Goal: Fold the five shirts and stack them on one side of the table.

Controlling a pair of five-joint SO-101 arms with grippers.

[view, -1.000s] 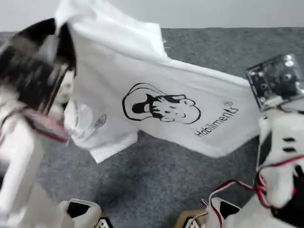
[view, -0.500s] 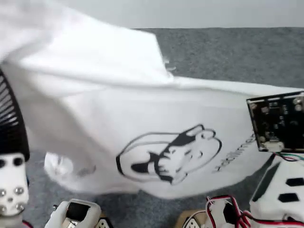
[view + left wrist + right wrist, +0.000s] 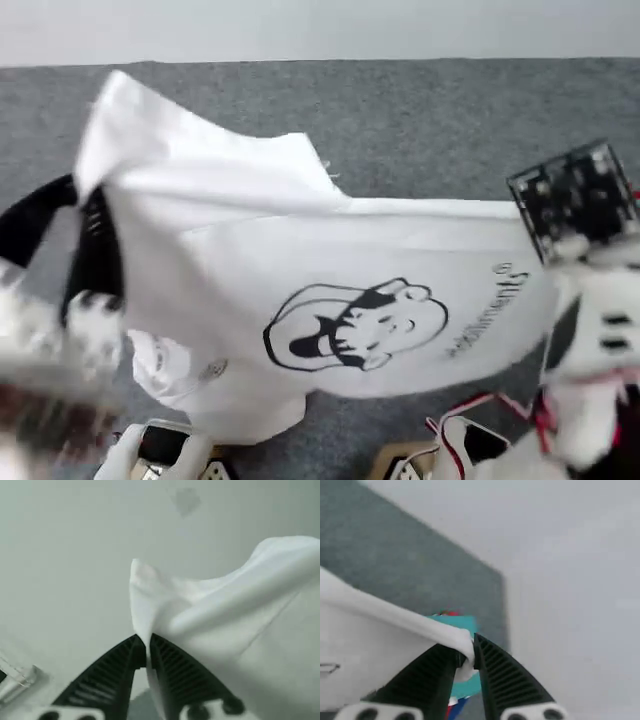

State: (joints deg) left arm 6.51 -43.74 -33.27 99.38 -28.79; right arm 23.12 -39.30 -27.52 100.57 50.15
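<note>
White printed T-shirt (image 3: 330, 255) hangs stretched above the grey surface (image 3: 450, 110).
The left claw (image 3: 146, 640) and right claw (image 3: 471, 649) each clench its edge.

The claw (image 3: 468, 647) has its two black ribbed fingers (image 3: 505, 675) drawn together on a rolled edge of the white shirt (image 3: 380, 645), and a small bunch of cloth bulges out just past the tips. From that pinch the shirt runs away as a thick folded hem, with flat white cloth hanging beneath it. Beyond the hem lies the grey surface (image 3: 395, 555). A teal thing (image 3: 452, 621) with a bit of red shows just behind the pinched edge, possibly folded shirts. A pale wall (image 3: 570, 555) stands behind.
</note>
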